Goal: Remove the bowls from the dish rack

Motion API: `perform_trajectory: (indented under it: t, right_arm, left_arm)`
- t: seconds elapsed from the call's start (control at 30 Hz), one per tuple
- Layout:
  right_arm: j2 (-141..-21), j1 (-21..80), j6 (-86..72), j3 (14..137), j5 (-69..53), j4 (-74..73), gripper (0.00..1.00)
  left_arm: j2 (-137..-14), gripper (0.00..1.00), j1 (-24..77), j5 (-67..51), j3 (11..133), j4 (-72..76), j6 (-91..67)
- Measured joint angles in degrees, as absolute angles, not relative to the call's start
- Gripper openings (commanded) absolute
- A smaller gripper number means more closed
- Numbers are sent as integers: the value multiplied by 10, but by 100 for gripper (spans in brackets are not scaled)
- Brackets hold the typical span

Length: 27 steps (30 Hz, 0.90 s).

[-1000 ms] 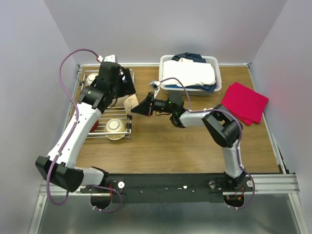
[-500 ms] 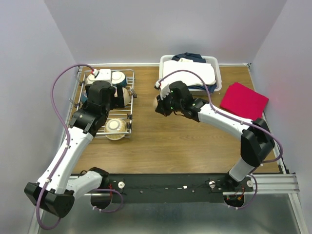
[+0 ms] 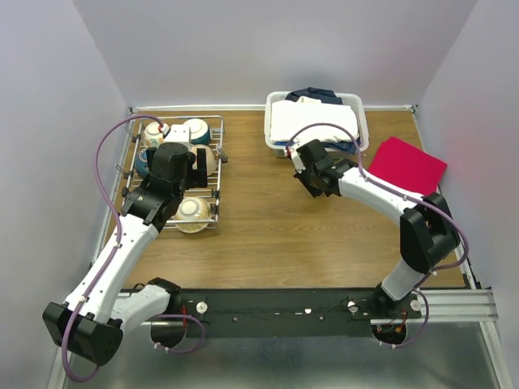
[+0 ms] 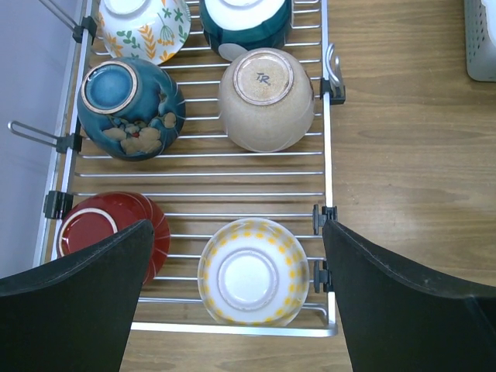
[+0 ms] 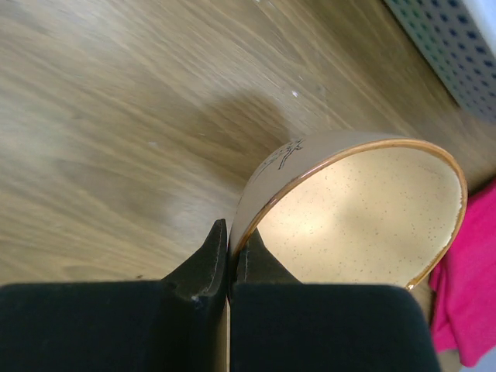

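My right jaws are pinched tight on the rim of a speckled tan bowl (image 5: 356, 217), holding it tilted over the worktop (image 3: 308, 243), toward the far edge. It is just in front of the white laundry basket (image 3: 364, 130), and a red cloth (image 3: 408, 168) lies to the right. My left jaws stand wide open and hold nothing. They hang over the dish rack (image 4: 232, 174) at the worktop's far left corner, either side of an upturned yellow-patterned bowl (image 4: 252, 271). The red bowl (image 4: 108, 232), blue floral bowl (image 4: 132, 108) and beige bowl (image 4: 266, 99) are also in the rack.
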<state>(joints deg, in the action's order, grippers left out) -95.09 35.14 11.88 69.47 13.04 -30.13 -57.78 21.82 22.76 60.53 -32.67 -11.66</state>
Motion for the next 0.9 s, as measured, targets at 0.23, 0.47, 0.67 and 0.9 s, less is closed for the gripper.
perform_trajectory:
  t: [0.23, 0.47, 0.67, 0.9]
  right_arm:
    - [-1001, 310, 134, 691, 159, -307, 1]
    - [-1028, 294, 138, 682, 186, -312, 27]
    - [-1042, 295, 132, 693, 192, -320, 64]
    - [-1029, 295, 117, 714, 174, -354, 89]
  left_arm:
    - [-578, 99, 218, 228, 600, -324, -118]
    - [-587, 99, 218, 228, 598, -324, -118]
    - [-613, 99, 218, 228, 599, -329, -123]
    - [-640, 99, 218, 229, 607, -351, -144]
